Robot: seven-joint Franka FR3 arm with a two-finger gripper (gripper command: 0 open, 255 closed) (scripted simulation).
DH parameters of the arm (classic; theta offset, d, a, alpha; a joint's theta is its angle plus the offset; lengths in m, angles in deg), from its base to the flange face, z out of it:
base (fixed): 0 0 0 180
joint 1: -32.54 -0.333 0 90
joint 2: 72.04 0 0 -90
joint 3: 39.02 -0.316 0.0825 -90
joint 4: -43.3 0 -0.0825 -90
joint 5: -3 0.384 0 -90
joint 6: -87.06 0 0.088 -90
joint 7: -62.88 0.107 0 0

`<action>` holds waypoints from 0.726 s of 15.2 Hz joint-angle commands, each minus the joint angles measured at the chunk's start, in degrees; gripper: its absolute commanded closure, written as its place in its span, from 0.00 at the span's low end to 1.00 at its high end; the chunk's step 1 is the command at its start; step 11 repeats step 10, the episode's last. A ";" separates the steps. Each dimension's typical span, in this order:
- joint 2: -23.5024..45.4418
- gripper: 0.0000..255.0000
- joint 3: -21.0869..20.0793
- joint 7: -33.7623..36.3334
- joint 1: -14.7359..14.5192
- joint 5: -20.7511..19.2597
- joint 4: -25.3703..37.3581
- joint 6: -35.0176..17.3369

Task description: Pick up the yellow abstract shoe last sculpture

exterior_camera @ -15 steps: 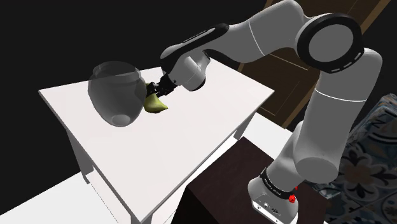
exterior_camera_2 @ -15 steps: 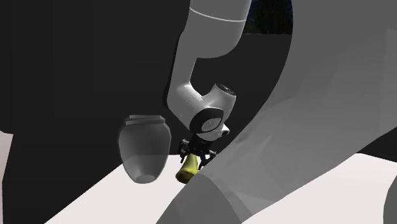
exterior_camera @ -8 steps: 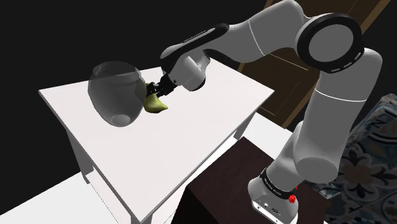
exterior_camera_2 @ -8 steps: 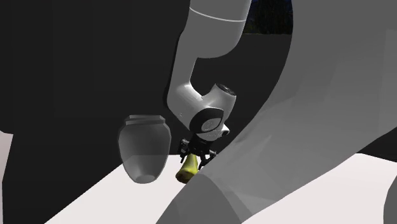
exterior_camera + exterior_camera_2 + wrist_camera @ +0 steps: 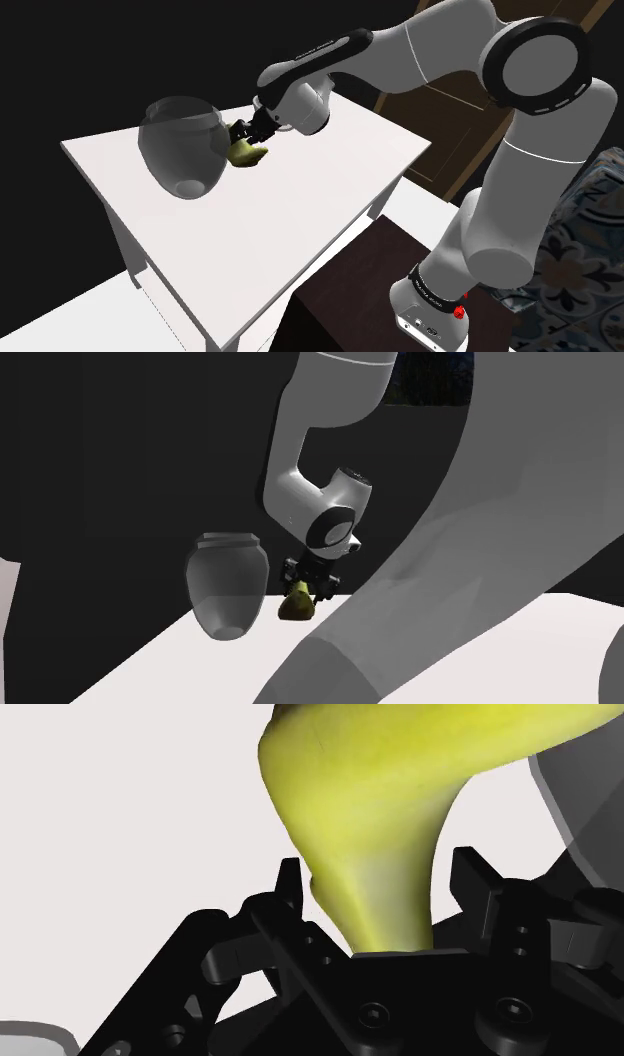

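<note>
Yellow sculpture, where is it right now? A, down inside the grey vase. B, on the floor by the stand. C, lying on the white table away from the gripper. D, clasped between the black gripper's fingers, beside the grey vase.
D: in the wrist view the yellow sculpture has its narrow end clasped in the gripper, and the shoulder view shows it next to the grey vase, not inside it.

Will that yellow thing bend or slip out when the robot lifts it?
Probably stiff: the yellow sculpture shows no dent where the hand pinches its narrow neck. It looks smooth and rounded, so it might twist or slip a little.
</note>
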State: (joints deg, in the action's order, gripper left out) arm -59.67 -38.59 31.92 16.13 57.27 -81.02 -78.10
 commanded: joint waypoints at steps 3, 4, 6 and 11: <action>-2.24 1.00 1.61 4.78 -1.06 -4.80 -0.12 1.71; -2.78 1.00 1.97 5.87 -1.26 -5.92 -0.14 2.16; -3.84 1.00 2.61 7.99 -1.62 -8.10 -0.11 3.08; -4.94 1.00 3.21 10.18 -1.91 -10.37 0.01 4.11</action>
